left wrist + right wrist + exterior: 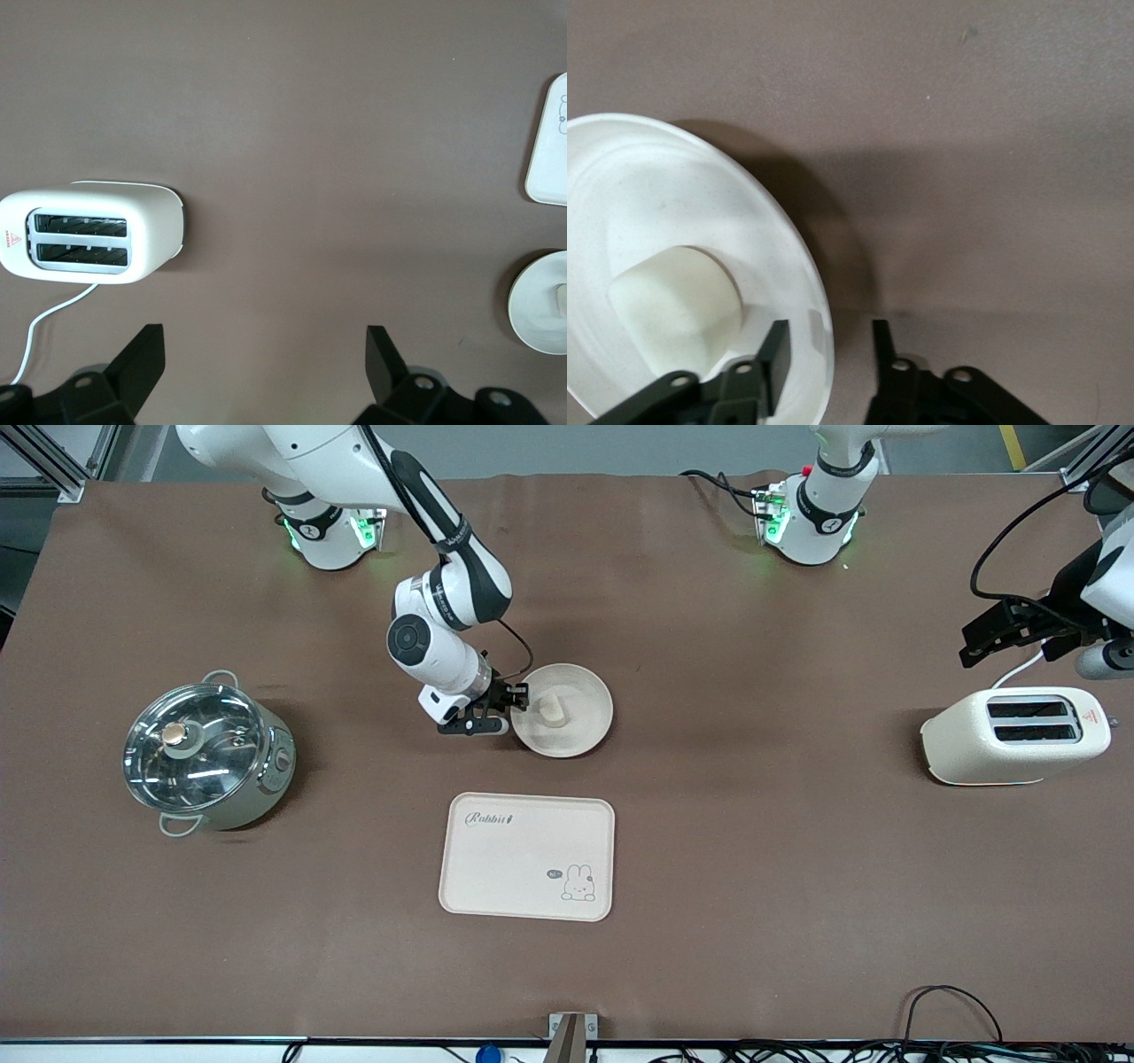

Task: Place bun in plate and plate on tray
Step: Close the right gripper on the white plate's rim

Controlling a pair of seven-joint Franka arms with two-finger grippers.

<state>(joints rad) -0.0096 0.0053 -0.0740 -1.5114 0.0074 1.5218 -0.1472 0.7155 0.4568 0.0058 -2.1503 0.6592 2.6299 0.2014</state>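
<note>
The bun [553, 711] lies in the round cream plate [589, 682] at the table's middle. My right gripper [514, 710] is low at the plate's edge toward the right arm's end. In the right wrist view it [830, 341] is open and straddles the rim, one finger inside the plate [700, 177] near the bun [678, 305], the other outside. The rabbit tray [496, 868] lies empty, nearer to the front camera than the plate. My left gripper [967, 646] waits open and empty in the air [266, 354] above the table at the left arm's end.
A cream toaster [1014, 735] with a white cord stands at the left arm's end; it also shows in the left wrist view [89, 235]. A steel pot with a glass lid [205, 755] stands at the right arm's end.
</note>
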